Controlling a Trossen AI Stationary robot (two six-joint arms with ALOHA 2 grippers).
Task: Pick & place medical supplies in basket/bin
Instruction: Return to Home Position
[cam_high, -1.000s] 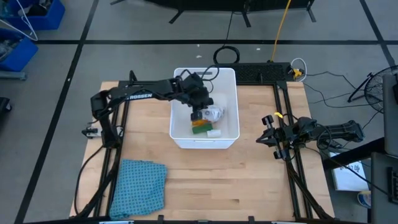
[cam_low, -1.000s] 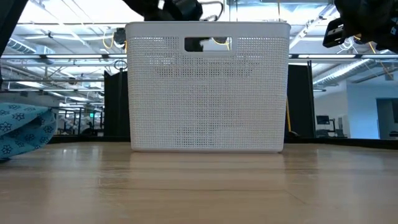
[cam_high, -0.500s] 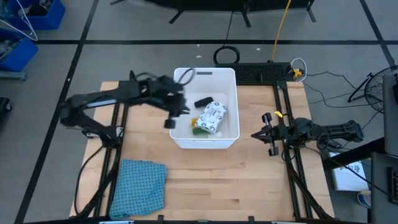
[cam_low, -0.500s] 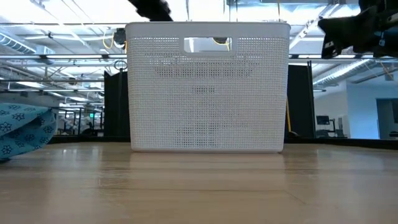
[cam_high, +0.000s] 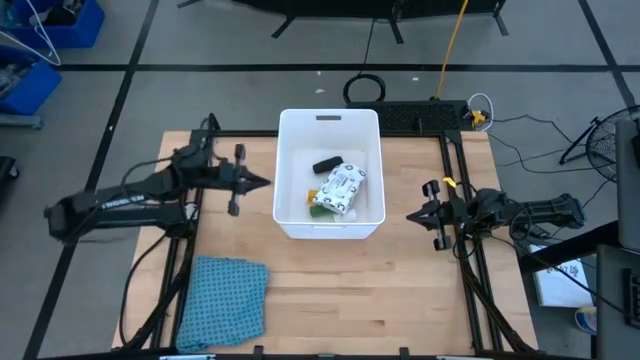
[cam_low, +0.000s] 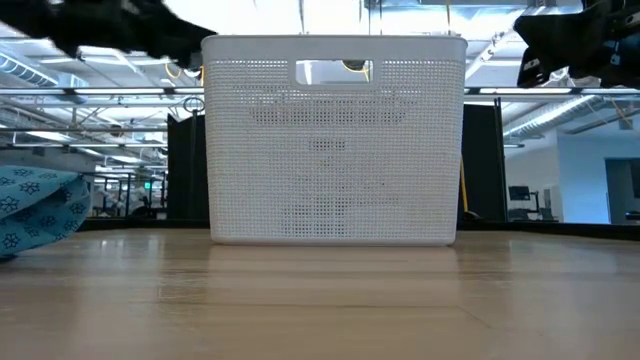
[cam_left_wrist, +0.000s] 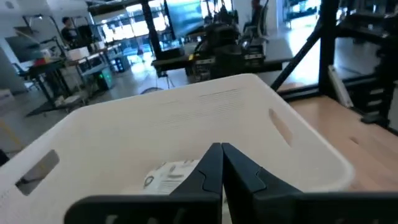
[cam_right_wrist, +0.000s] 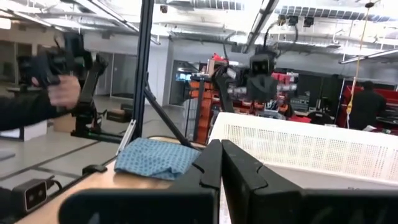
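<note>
Left gripper (cam_high: 264, 182): dark tapered fingers pressed together, empty. Tips point at white rectangular plastic bin (cam_high: 330, 230), which has rounded corners, perforated mesh walls and handle slot. Bin just ahead of tips, not touching.

Inside bin, beyond tips:
- flat white packet with green-black print (cam_high: 343, 187)
- black oblong (cam_high: 326, 165)
- green oblong (cam_high: 321, 211)

Right gripper (cam_high: 410, 216): fingers closed, empty, near bin's opposite side.

Teal-blue patterned cloth (cam_high: 222, 302) crumpled on wooden table (cam_high: 400, 300), beside left arm.

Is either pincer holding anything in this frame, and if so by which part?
Nothing is held. The left pincer and the right pincer are both shut and empty, flanking the white bin from outside.
</note>
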